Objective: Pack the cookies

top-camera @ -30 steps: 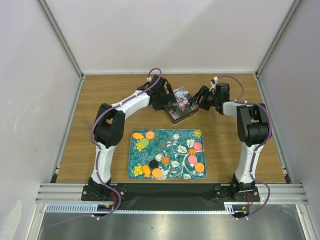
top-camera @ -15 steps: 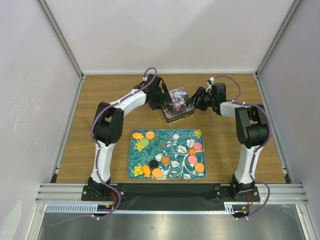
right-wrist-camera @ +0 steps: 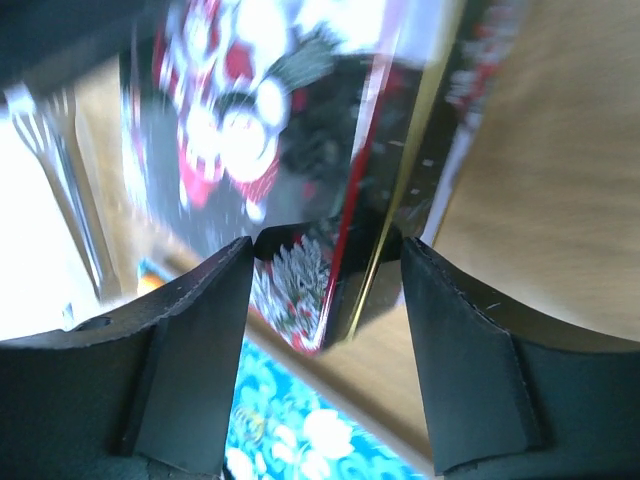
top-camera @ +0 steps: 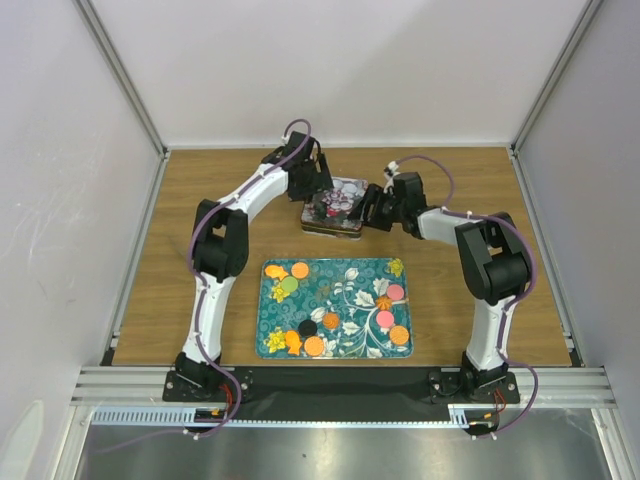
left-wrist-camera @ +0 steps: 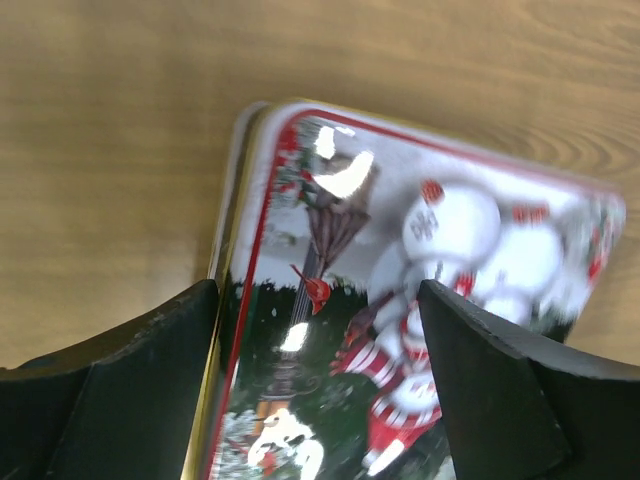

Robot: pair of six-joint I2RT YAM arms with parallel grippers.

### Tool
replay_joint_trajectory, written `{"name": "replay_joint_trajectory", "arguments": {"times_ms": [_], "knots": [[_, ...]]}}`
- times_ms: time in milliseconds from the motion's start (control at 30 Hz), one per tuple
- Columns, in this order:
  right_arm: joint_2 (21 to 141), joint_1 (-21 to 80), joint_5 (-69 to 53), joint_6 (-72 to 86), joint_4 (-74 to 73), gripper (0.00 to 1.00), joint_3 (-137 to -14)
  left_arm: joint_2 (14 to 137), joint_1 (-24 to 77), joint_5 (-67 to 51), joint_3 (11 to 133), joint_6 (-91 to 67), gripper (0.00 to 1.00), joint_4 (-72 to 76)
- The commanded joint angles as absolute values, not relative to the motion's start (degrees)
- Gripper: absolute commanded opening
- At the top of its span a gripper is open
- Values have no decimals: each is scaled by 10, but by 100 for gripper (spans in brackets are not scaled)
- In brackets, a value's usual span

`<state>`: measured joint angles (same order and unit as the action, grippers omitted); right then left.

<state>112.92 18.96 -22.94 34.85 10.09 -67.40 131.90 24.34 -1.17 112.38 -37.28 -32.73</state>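
Left tool (left-wrist-camera: 315, 300) spread wide over the snowman tin (top-camera: 337, 205); right tool (right-wrist-camera: 325, 250) straddles its corner, grip unclear; you should open it level, slowly.

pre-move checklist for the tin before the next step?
1. Tin opened for packing: not ok, the lid is on.
2. Left gripper clamped on the tin: not ok. It is open, with its fingers wide apart over the lid and one at the lid's edge.
3. Right gripper gripping the tin: cannot tell. The tin's corner sits between its fingers, but the view is blurred.
4. Cookies ready to pick: ok, they lie on the tray, clear of both arms.
5. Tin flat on the table: cannot tell.
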Motion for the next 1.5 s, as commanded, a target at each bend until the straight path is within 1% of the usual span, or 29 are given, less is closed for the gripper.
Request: {"name": "replay_joint_trajectory", "arguments": {"times_ms": [0, 100, 200, 300, 400, 533, 600, 733, 933, 1067, 1133, 1267, 1300, 1367, 1400, 1467], "knots": [[1105, 250, -306, 345, 58, 66, -664, 1362, 256, -2, 1168, -316, 85, -389], [1104, 250, -299, 342, 45, 70, -671, 1371, 256, -2, 1189, -291, 86, -406], [1102, 234, -301, 348, 46, 79, -674, 1375, 256, -2, 1191, -272, 86, -413], [1086, 221, -297, 359, 48, 85, -675, 1378, 255, -2, 1188, -256, 86, -419], [1069, 196, -285, 370, 42, 88, -680, 1379, 255, -1, 1181, -244, 86, -422], [1068, 137, -265, 394, 43, 89, -687, 1373, 254, 16, 1169, -238, 86, -417], [1087, 125, -258, 396, 49, 90, -707, 1368, 254, 16, 1164, -236, 86, -414], [1143, 119, -257, 389, 42, 91, -771, 1364, 255, 10, 1164, -230, 86, -413], [1206, 126, -269, 419, 119, 92, -816, 1361, 255, 4, 1161, -216, 86, -415], [1248, 139, -241, 412, 92, 91, -870, 1356, 255, 4, 1159, -209, 86, -419], [1255, 143, -231, 420, 90, 89, -884, 1353, 256, 4, 1158, -207, 86, -419], [1263, 142, -211, 444, 111, 85, -876, 1351, 257, 4, 1156, -206, 86, -420], [1268, 142, -212, 448, 112, 81, -875, 1351, 257, 4, 1156, -205, 86, -420], [1272, 141, -221, 465, 132, 77, -860, 1353, 258, 3, 1156, -204, 86, -420], [1273, 141, -221, 471, 138, 72, -852, 1354, 258, -10, 1157, -203, 86, -420], [1269, 139, -218, 490, 165, 66, -817, 1355, 258, -10, 1156, -204, 85, -420]]}}
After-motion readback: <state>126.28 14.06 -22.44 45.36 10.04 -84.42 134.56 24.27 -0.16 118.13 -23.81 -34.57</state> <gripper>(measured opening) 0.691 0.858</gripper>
